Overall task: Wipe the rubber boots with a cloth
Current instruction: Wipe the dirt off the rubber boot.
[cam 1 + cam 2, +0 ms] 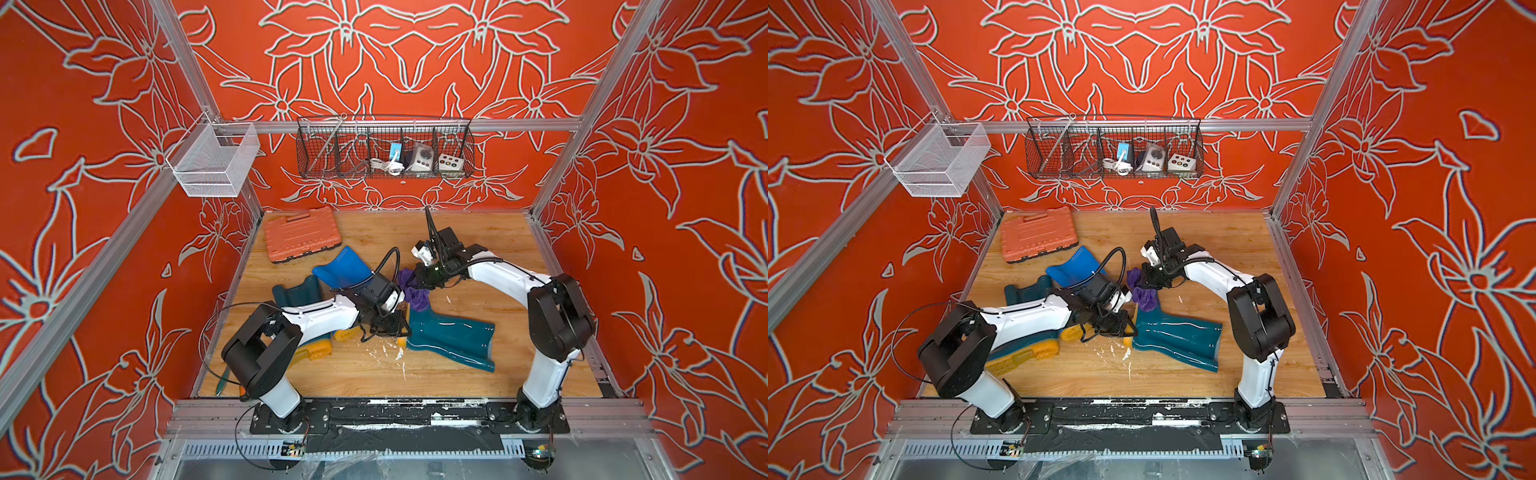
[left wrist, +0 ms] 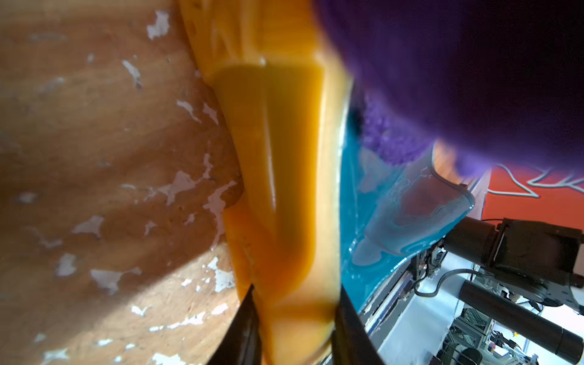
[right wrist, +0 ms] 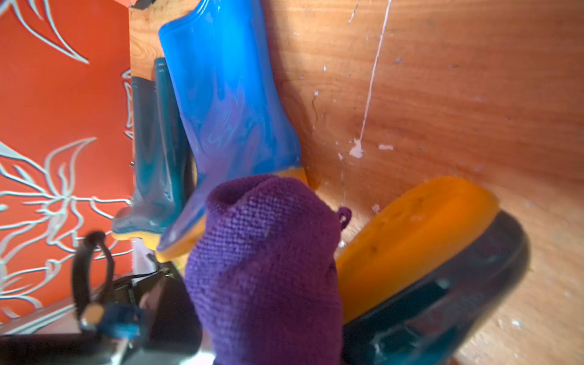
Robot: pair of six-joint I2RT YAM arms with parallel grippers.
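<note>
A wooden counter sits inside a red, flower-patterned booth, seen from above, with two white-and-black robot arms reaching toward its middle.

The left pincer pinches the yellow-orange sole of a glossy dark teal rubber boot. In the left wrist view its two black fingers sit on either side of that sole. This boot lies on its side on the counter, with its shaft stretching away from the left pincer toward the base of the right arm.

The right pincer is pressed together on a bunched, soft purple terry cloth. The cloth hangs below the right pincer and lies against the foot of the same boot, just beside the left pincer.

A slimmer, glossy bright blue rubber boot lies on its side beyond the left pincer, toward the back wall. A second dark teal boot lies next to it, partly under the left arm. A flat orange plastic tool case rests farther back still, well apart from both pincers.

White flecks mark the counter near the left pincer.
</note>
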